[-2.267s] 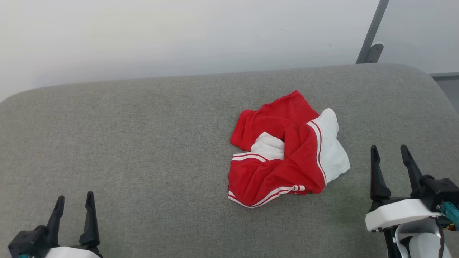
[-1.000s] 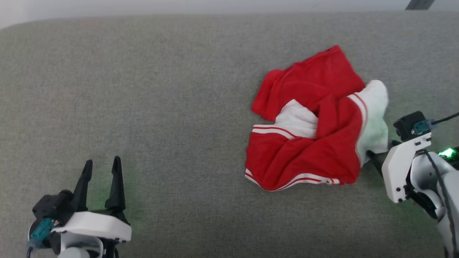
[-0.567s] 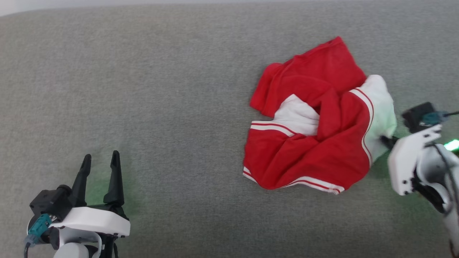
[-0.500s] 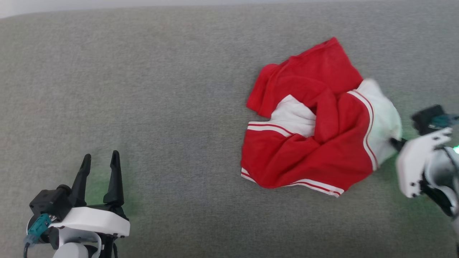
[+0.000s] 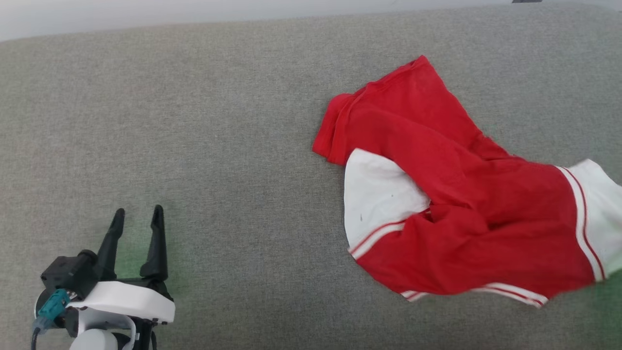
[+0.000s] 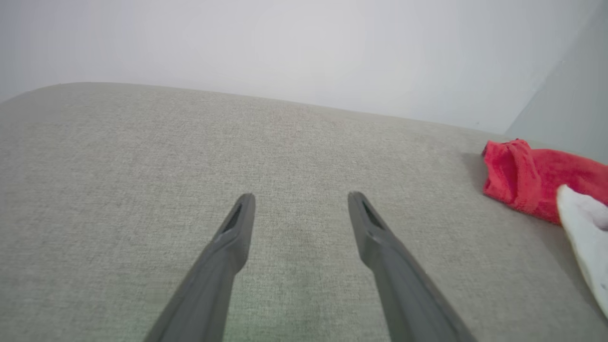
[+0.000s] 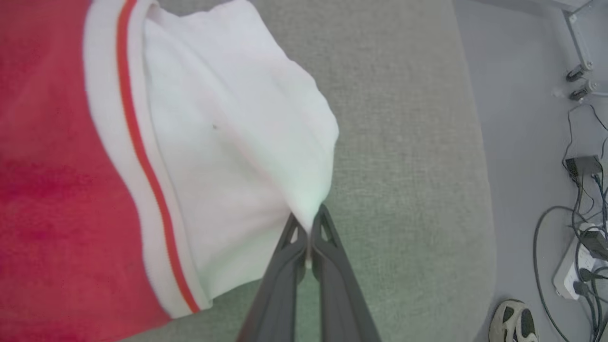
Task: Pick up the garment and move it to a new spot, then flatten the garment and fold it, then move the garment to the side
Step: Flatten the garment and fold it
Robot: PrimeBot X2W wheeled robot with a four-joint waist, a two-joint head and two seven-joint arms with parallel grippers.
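Right gripper pinches garment — shoe nearby.

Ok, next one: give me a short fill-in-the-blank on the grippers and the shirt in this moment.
1. The right gripper is shut on a ____ sleeve of the garment.
2. The left gripper stands ____, holding nothing.
3. The body of the garment is ____.
4. The garment lies on a ____ fabric cushion.
Missing words: white; open; red; grey.
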